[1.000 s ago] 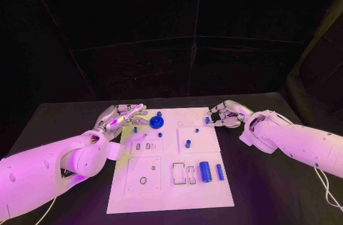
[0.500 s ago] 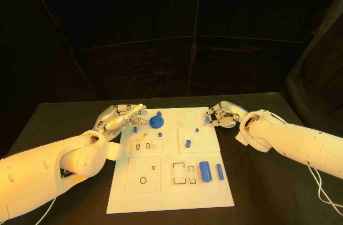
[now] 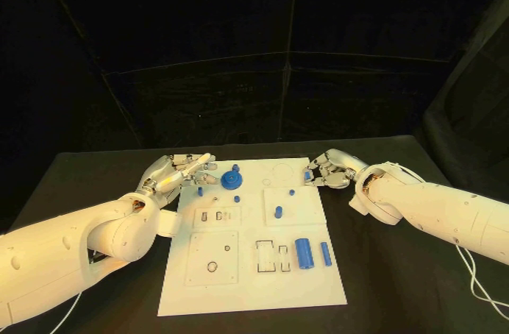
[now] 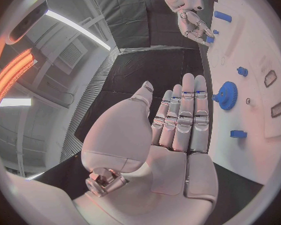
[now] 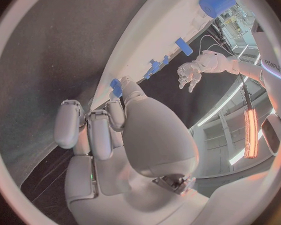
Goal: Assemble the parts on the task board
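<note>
Parts are seen spread on the white task board point(image 3: 254, 275), which lies in the middle of the black counter point(image 3: 403, 290). A blue gear point(image 3: 232, 179) stands near the far edge, and a blue cylinder point(image 3: 304, 254) lies nearer the robot. The left hand point(image 3: 176, 171) is held at the board's far left corner with straight fingers, holding nothing. The right hand point(image 3: 326, 171) is curled at the far right edge, possibly pinching a small blue peg point(image 3: 307, 177); this cannot be told surely.
</note>
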